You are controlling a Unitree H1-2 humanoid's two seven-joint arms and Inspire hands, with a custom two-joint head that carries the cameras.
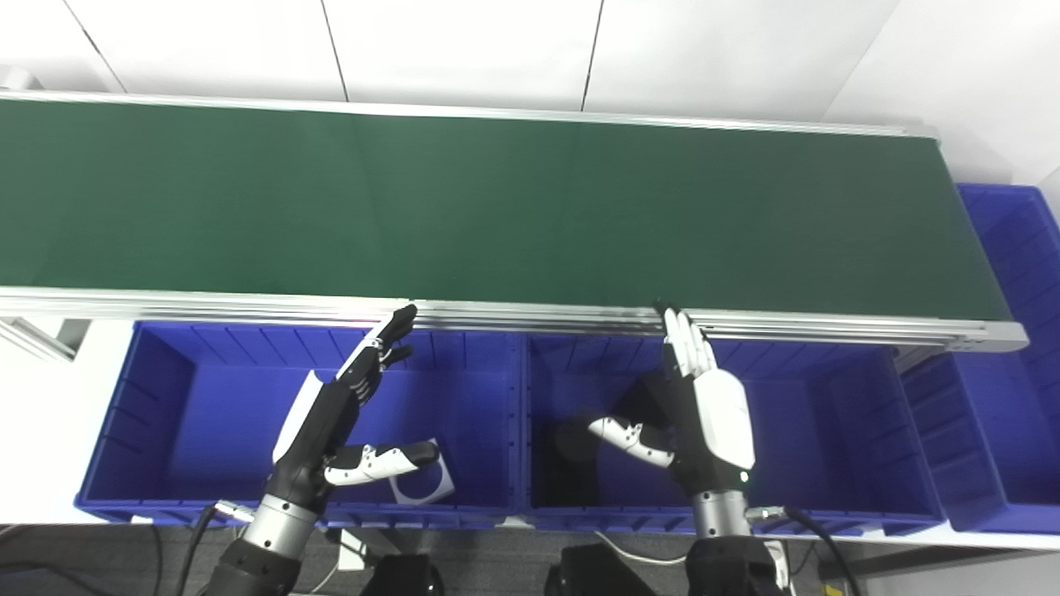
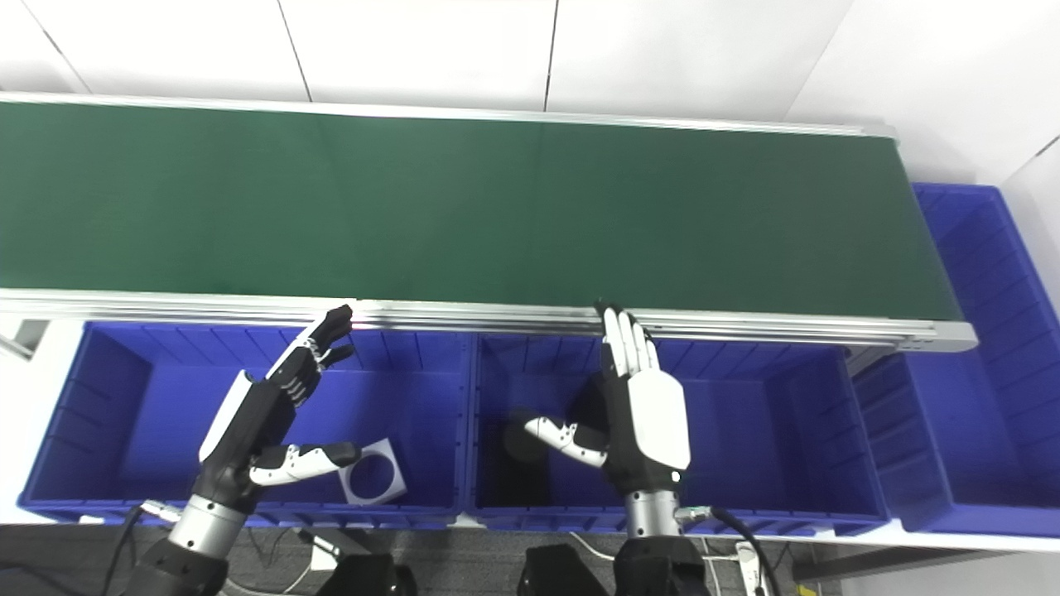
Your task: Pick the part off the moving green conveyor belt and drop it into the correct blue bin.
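The green conveyor belt runs across the view with no part on it. My left hand hovers open over the left blue bin, fingers stretched toward the belt's near rail. A white square part with a round hole lies in that bin, just right of the left thumb. My right hand hovers open over the middle blue bin, fingertips near the rail. A dark round part lies in the middle bin, left of the right thumb.
A third blue bin stands at the belt's right end. The belt's aluminium rail runs just beyond both hands' fingertips. White wall panels rise behind the belt.
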